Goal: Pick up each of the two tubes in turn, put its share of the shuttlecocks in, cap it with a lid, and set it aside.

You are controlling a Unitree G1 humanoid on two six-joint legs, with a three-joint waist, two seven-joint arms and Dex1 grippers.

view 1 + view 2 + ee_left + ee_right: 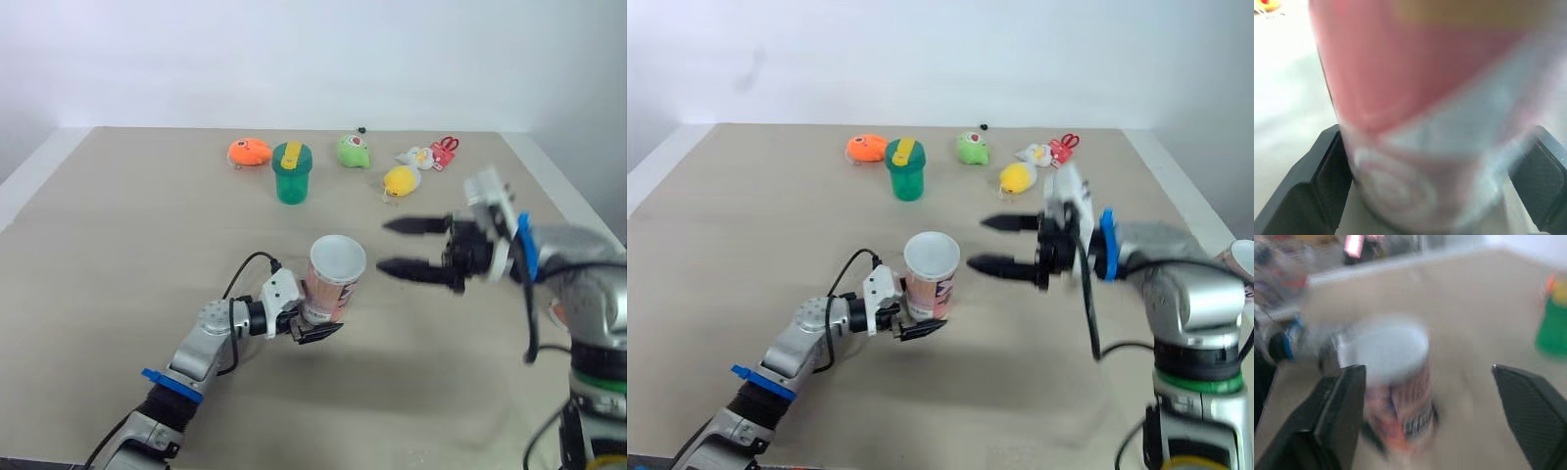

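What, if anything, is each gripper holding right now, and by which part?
The left gripper is open around the tube's lower end, not gripping it. The right gripper is open and holds nothing.

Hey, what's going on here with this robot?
The left gripper is open around a red-and-white cylindrical tube, which stands upright on the table. The right gripper is open and empty, its fingers pointing at the tube from the side. A green lidded cup and small coloured toys sit farther back.
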